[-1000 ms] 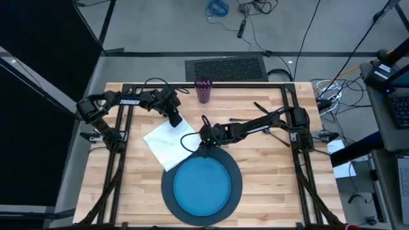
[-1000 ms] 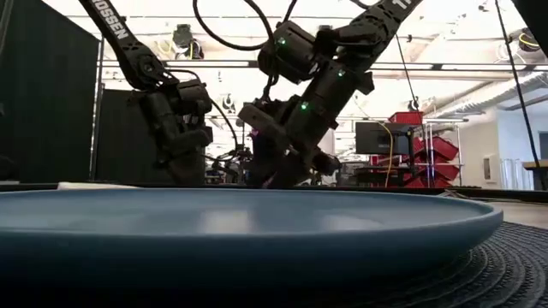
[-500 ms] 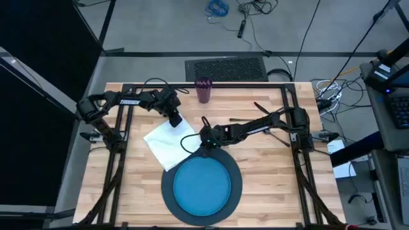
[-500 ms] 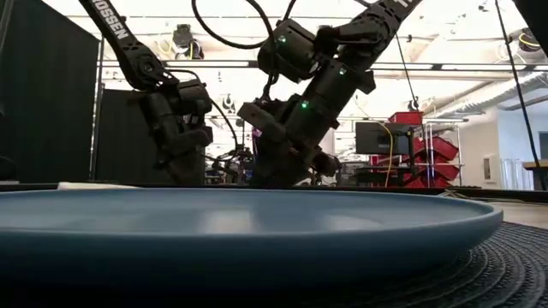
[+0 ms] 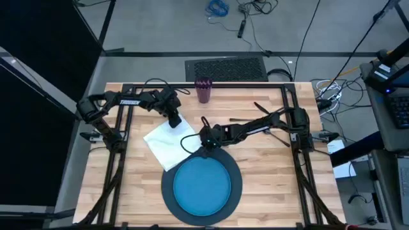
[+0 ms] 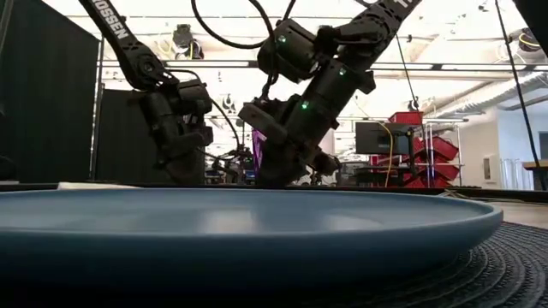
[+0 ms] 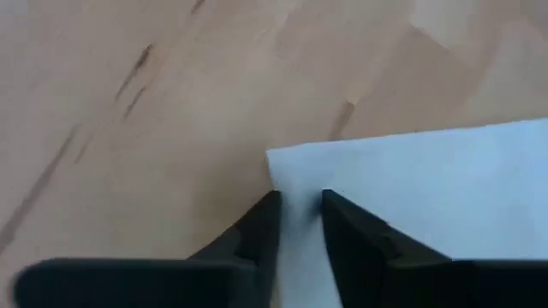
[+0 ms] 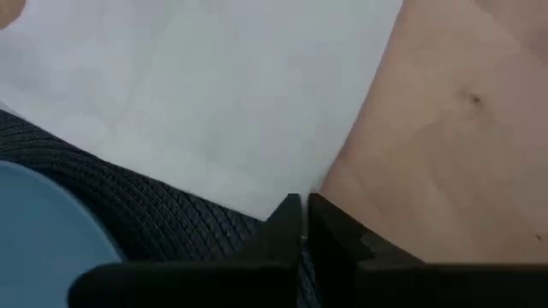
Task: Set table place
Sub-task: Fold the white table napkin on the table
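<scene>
Napkin [image 5: 169, 142], white and folded, lay left of centre in the high view on the butcher-block table [image 5: 268, 160], its lower right corner reaching the rim of the dark grey woven charger [image 5: 167, 185] at lower centre. A blue plate [image 5: 202, 185] sat inside the charger. A small purple cup [image 5: 204, 89] stood at the upper middle edge of the table, well apart from the rest.

The left gripper [image 5: 175, 119] was down at the napkin's upper corner; in the left wrist view its fingers [image 7: 257, 235] stood a narrow gap apart over that corner [image 7: 287, 167], and whether they pinched the cloth could not be told. The right gripper [image 5: 204, 138] was at the napkin's right corner beside the charger's top edge. In the right wrist view its fingers [image 8: 287, 227] were nearly together at the cloth's edge, where napkin [image 8: 214, 94], charger [image 8: 145, 214] and bare wood met; a grip on the cloth could not be confirmed.
</scene>
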`<state>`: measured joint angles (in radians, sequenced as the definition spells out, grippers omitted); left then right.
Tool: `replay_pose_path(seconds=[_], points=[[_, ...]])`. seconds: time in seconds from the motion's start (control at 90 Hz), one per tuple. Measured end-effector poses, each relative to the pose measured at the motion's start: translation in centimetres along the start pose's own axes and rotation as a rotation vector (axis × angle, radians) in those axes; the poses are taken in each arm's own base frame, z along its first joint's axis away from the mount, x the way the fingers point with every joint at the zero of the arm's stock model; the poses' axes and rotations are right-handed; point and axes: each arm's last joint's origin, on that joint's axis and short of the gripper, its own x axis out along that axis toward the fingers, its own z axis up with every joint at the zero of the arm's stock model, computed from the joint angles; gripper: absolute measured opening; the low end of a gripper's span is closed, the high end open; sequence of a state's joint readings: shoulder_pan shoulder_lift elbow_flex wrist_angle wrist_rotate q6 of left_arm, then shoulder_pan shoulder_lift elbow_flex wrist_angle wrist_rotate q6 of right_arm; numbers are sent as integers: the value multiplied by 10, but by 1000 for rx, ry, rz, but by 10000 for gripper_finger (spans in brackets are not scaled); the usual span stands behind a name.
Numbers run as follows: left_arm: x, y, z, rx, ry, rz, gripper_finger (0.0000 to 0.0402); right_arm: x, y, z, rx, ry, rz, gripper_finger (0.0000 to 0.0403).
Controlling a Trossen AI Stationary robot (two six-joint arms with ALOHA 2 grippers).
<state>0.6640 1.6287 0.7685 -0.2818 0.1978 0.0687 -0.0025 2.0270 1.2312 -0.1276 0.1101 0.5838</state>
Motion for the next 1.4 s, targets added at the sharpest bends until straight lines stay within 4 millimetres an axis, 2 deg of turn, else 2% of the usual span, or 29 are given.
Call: replay_pose_path(seconds=[0.056, 0.144, 0.378, 0.578, 0.778, 0.933, 1.144, 1.4], points=[[0, 1, 2, 3, -21, 15, 11, 0, 0, 1, 1, -4, 0, 5], [0, 1, 4, 9, -45, 23, 3, 0, -1, 2, -1, -12, 2, 2], [0, 1, 6, 11, -61, 30, 0, 0, 0, 6, -28, -43, 19, 1], [0, 1, 9, 37, -86, 42, 0, -2, -9, 14, -39, -59, 8, 0], [-18, -2, 19, 84, -202, 55, 0, -3, -17, 18, -40, -55, -3, 0], [-37, -6, 24, 93, -251, 53, 0, -19, -16, 28, -60, -91, 9, 0], [-43, -8, 20, 91, -224, 47, 0, -53, -8, 43, -91, -177, 53, 0], [-42, -8, 17, 93, -182, 55, 0, -59, 1, 41, -117, -186, 81, 0]])
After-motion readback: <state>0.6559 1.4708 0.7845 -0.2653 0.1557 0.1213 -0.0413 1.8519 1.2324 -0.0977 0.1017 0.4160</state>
